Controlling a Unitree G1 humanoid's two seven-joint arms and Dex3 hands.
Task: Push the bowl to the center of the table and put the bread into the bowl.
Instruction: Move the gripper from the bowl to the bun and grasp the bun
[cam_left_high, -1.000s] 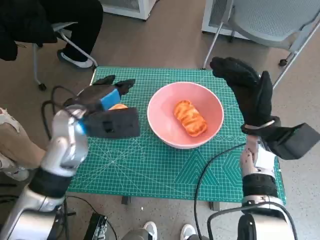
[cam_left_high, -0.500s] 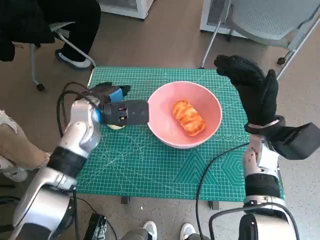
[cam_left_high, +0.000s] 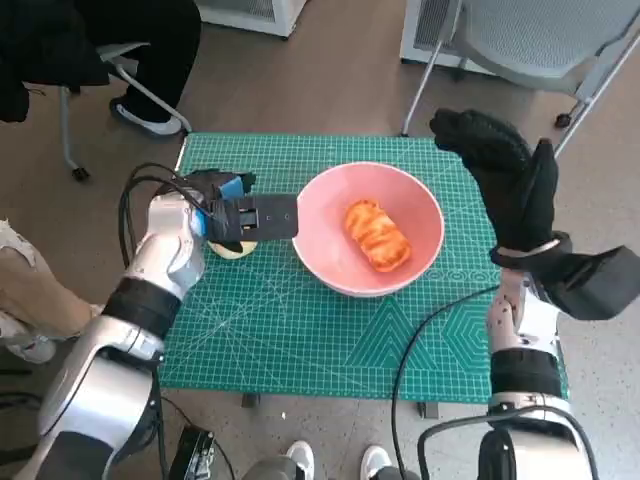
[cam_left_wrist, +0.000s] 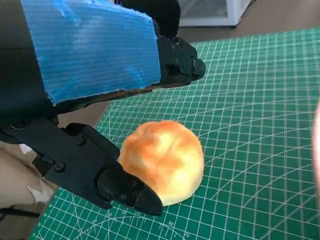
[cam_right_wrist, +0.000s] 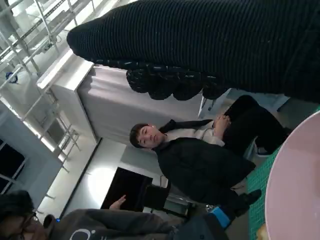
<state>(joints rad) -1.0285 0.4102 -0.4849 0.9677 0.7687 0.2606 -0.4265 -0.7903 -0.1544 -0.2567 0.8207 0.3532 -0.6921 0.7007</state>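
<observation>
Your view from the head takes in a green cutting mat (cam_left_high: 300, 330) covering the small table, a grey chair (cam_left_high: 560, 45) beyond its far right corner, and a seated person's dark legs (cam_left_high: 150, 60) beyond its far left. The pink bowl (cam_left_high: 420, 205) sits near the mat's middle with one striped orange pastry (cam_left_high: 378, 235) inside, its long axis running from the far left toward your near right. A second, round bread roll (cam_left_wrist: 162, 160) lies on the mat just left of the bowl. Your left hand (cam_left_high: 235, 205) is above that roll, fingers (cam_left_wrist: 120, 185) apart, not yet touching it. Your right hand (cam_left_high: 505, 180) is raised beside the bowl's right rim, spread and holding nothing.
</observation>
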